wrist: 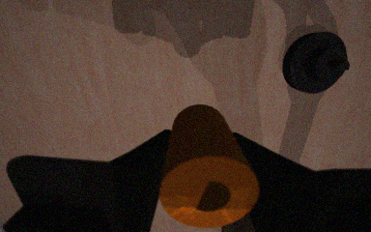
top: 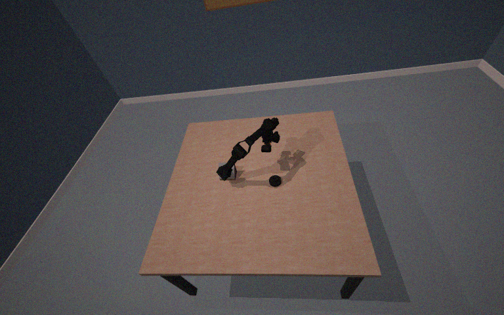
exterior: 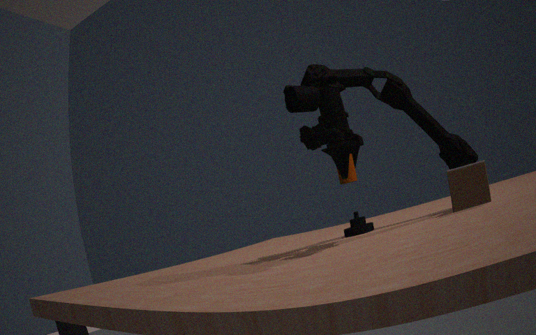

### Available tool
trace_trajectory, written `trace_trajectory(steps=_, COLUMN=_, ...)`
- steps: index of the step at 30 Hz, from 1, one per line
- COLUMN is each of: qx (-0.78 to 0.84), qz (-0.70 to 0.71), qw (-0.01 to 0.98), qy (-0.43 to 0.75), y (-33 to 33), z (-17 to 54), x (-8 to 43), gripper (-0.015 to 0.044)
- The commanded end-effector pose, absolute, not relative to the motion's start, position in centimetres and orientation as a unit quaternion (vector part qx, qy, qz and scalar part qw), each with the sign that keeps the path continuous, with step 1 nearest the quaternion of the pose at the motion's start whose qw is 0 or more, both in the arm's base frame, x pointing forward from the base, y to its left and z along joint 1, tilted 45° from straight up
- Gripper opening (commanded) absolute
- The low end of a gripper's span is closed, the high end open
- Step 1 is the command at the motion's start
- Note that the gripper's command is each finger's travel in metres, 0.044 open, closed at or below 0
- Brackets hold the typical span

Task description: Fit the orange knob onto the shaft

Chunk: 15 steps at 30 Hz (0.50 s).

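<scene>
My gripper point(top: 266, 148) point(exterior: 346, 172) point(wrist: 200, 136) is shut on the orange knob point(exterior: 352, 174) point(wrist: 181, 186), a tapered piece held well above the table. In the wrist view its wide end shows a dark D-shaped hole, with the flat side toward the left. The dark round pedestal point(top: 275, 180) point(exterior: 359, 229) point(wrist: 309, 72) stands on the table, apart from the knob and lower. Its thin shaft point(exterior: 356, 214) point(wrist: 342, 64) points up from a stepped middle. The pedestal is at the upper right in the wrist view. The shaft's flat side cannot be made out.
The wooden table point(top: 260, 230) point(exterior: 221, 292) bears the pedestal and the arm's base, a box-like block point(exterior: 469, 186) to the right of the pedestal in the exterior view. The arm's shadow falls across the table around the pedestal.
</scene>
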<state>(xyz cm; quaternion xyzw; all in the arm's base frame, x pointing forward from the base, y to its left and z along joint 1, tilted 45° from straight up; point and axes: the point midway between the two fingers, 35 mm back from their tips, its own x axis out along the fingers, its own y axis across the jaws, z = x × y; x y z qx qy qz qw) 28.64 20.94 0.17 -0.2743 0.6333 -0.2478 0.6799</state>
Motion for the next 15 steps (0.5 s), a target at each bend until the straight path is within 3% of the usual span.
trace_trajectory(steps=1, qx=-0.272, qz=-0.245, qw=0.683, qy=0.633, y=20.2, z=1.1, x=29.3, gripper=0.0)
trace_trajectory(steps=15, qx=-0.271, qz=-0.241, qw=0.684, qy=0.633, y=16.7, z=3.2, x=31.5, gripper=0.0)
